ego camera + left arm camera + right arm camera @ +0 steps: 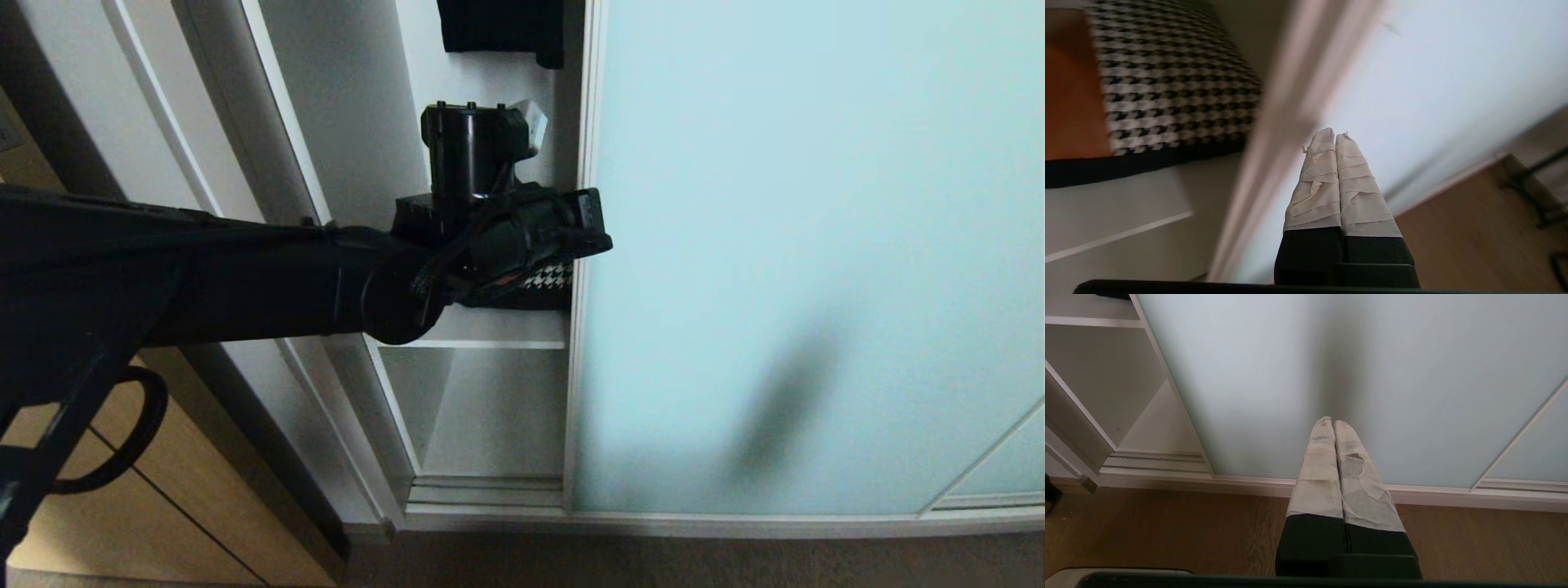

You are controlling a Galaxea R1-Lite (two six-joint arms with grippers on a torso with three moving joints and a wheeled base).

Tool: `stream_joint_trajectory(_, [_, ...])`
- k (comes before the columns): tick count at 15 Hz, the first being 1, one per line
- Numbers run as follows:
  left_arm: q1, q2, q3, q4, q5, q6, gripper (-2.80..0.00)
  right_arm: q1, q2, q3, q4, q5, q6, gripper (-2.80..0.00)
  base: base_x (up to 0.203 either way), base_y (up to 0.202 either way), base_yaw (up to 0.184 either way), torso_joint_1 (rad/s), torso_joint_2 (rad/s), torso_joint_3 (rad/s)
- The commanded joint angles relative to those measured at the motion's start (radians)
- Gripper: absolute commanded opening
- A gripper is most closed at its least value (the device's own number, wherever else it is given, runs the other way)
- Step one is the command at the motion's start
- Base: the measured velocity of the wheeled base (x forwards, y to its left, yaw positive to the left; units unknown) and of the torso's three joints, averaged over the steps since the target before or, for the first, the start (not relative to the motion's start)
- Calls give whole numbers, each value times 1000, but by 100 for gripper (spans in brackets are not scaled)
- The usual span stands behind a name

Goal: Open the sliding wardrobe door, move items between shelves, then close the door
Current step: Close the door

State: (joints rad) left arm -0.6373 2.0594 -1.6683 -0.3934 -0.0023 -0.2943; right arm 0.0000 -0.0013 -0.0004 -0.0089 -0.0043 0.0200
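One rectangular cushion with black-and-white houndstooth and tan leather-like panels (1175,81) lies on a flat white shelf board (490,327), right beside the frame of the frosted pale aqua sliding door (800,245). Left gripper (1334,141) hangs empty at that frame, taped fingers pressed together. Right gripper (1329,424) is pinched together too, facing the glass. No readable writing anywhere.

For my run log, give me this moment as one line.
left claw: shut, empty, at frosted aqua glass sliding door frame edge | tan and houndstooth cushion: on white shelf | right claw: shut, parked
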Motion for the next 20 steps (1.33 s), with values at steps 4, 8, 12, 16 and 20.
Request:
stream_joint_trajectory(4, [58, -28, 12, 0, -3, -5, -280, 0, 1, 0, 0, 0, 0, -280, 0, 0, 0, 0, 0, 0])
stream_joint_trajectory(8, [51, -184, 138, -1, -146, -14, -280, 0, 0, 0, 0, 0, 0, -280, 0, 0, 0, 0, 0, 0])
stream_joint_trajectory(12, [9, -266, 229, -1, -480, -81, -280, 0, 1, -1, 0, 0, 0, -280, 0, 0, 0, 0, 0, 0])
stream_joint_trajectory(16, [8, -101, 116, -5, -471, -84, -280, 0, 1, 0, 0, 0, 0, -280, 0, 0, 0, 0, 0, 0])
stream_joint_trajectory(20, [8, 71, -1, -56, -345, -76, -280, 0, 1, 0, 0, 0, 0, -280, 0, 0, 0, 0, 0, 0])
